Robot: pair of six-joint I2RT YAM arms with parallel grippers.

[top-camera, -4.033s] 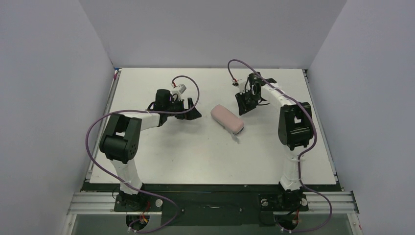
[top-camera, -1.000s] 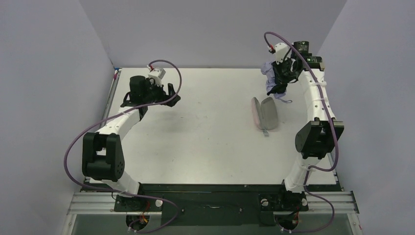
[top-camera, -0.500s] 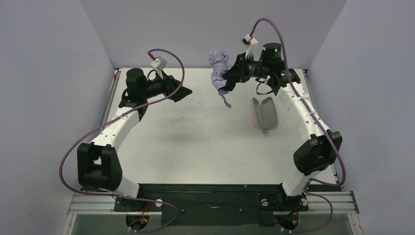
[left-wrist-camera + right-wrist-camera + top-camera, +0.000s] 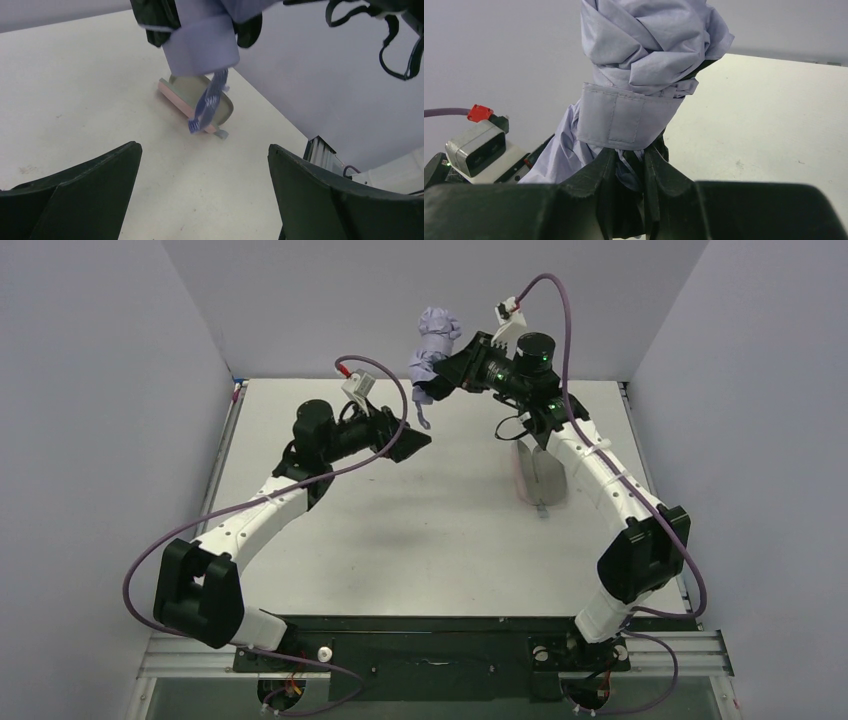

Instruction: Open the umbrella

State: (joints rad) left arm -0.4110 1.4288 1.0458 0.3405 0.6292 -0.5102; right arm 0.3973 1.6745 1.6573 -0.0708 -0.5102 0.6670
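Note:
The umbrella is a folded lavender bundle held up in the air over the table's far middle, wrapped by its closure band, with a strap dangling below. My right gripper is shut on its lower end, the fingers pinching fabric just under the band. My left gripper stands wide open just below and to the left of the umbrella, apart from it. In the left wrist view the umbrella hangs ahead of and above the open jaws, with nothing between them.
A small pink clamshell case lies open on the table under the right arm, also seen past the strap as the case. Grey walls enclose the table on three sides. The left arm's wrist camera sits close beside the umbrella.
My right arm has carried the umbrella left and well up, away from the back right corner. My left gripper has swung right toward the middle, closing in under the umbrella, still open.

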